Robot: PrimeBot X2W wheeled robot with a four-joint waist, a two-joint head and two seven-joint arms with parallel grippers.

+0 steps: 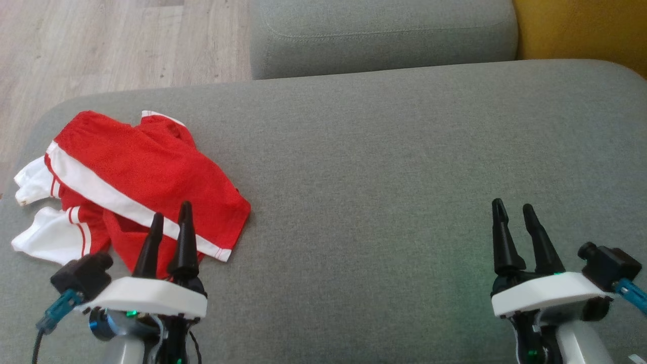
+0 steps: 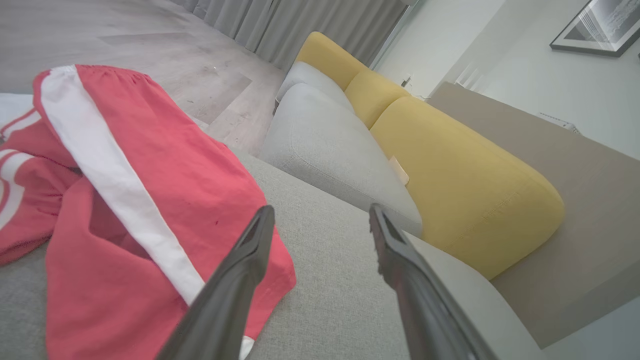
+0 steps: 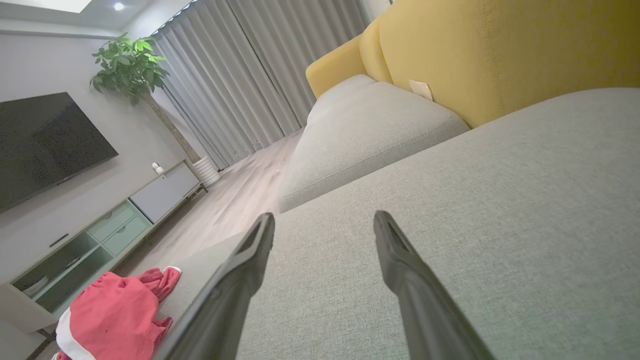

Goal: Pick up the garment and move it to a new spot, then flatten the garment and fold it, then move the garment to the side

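Observation:
The garment [image 1: 136, 172] is a pair of red shorts with white side stripes, lying crumpled at the left end of the grey sofa seat [image 1: 384, 167]. In the left wrist view the garment [image 2: 165, 170] fills the left half, and in the right wrist view the garment [image 3: 117, 320] lies far off at the lower left. My left gripper [image 1: 172, 212] hovers open over the garment's near edge, its fingertips over the red cloth, holding nothing. My right gripper [image 1: 513, 207] stands open at the lower right above bare cushion, well away from the garment.
A second grey cushion [image 1: 379, 35] lies beyond the seat, with a yellow backrest [image 1: 581, 30] at the upper right. Wooden floor [image 1: 101, 45] runs past the seat's far left edge. A TV [image 3: 45, 145], a low cabinet [image 3: 100, 230] and a plant [image 3: 130, 65] stand across the room.

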